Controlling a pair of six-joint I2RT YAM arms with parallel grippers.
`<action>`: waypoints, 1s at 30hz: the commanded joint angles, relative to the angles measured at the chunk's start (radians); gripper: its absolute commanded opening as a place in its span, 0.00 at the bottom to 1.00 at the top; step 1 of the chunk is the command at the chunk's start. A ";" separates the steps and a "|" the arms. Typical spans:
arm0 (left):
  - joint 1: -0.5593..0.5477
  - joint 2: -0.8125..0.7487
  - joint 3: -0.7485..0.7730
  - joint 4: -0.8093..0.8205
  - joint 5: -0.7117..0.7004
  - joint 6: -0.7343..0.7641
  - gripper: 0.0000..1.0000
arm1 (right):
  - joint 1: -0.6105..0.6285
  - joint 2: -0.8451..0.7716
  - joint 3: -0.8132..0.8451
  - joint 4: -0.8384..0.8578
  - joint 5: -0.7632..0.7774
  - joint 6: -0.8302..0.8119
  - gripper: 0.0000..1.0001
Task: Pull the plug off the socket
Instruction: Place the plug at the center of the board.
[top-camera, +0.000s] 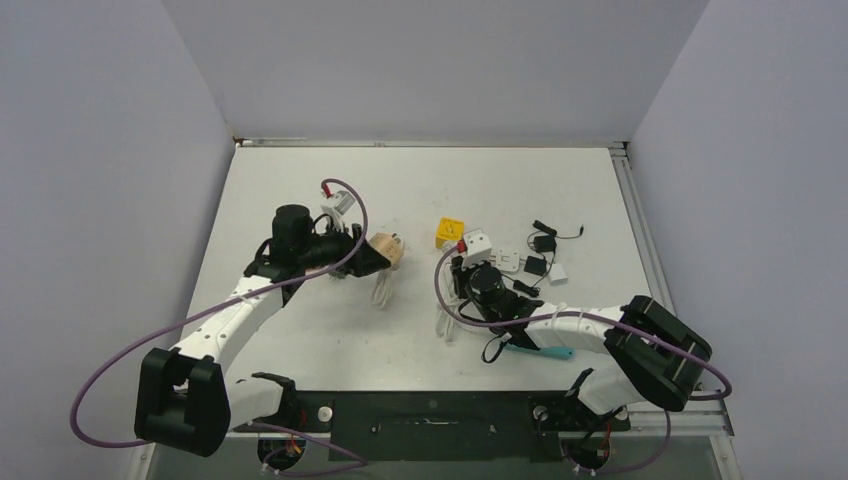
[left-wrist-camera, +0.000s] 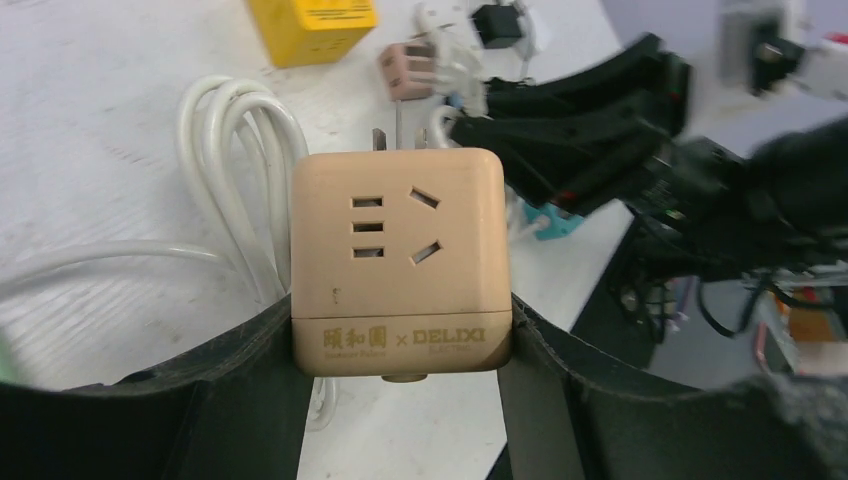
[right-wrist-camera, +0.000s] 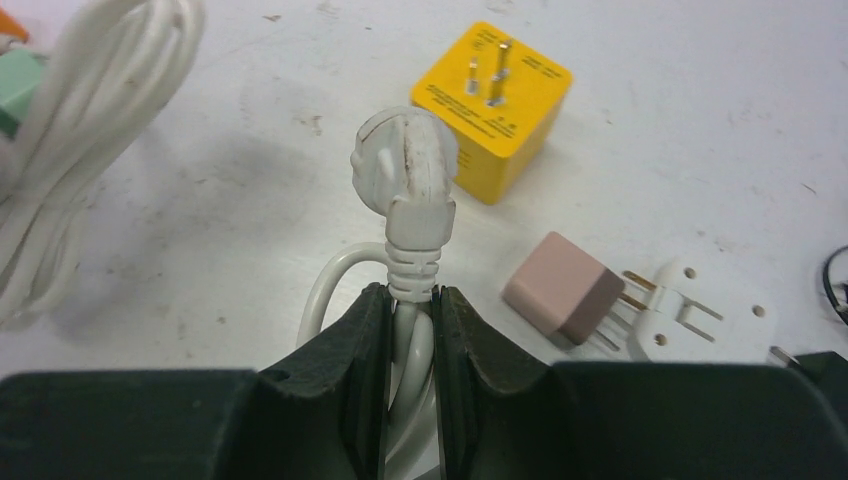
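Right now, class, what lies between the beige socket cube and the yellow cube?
In the top view, bare table separates the beige socket cube and the yellow cube.

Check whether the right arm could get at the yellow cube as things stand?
Probably not yet: the right gripper is shut on the white plug and its cable. The yellow cube itself lies just beyond with bare table between.
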 joint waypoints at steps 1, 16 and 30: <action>0.005 -0.048 -0.033 0.415 0.315 -0.191 0.00 | -0.074 -0.022 0.005 -0.008 -0.019 0.083 0.05; 0.004 -0.027 -0.056 0.535 0.385 -0.275 0.00 | -0.219 0.081 0.062 -0.118 -0.085 0.221 0.37; 0.058 0.088 -0.001 0.292 0.224 -0.236 0.00 | -0.226 -0.152 -0.107 0.120 -0.234 0.091 0.82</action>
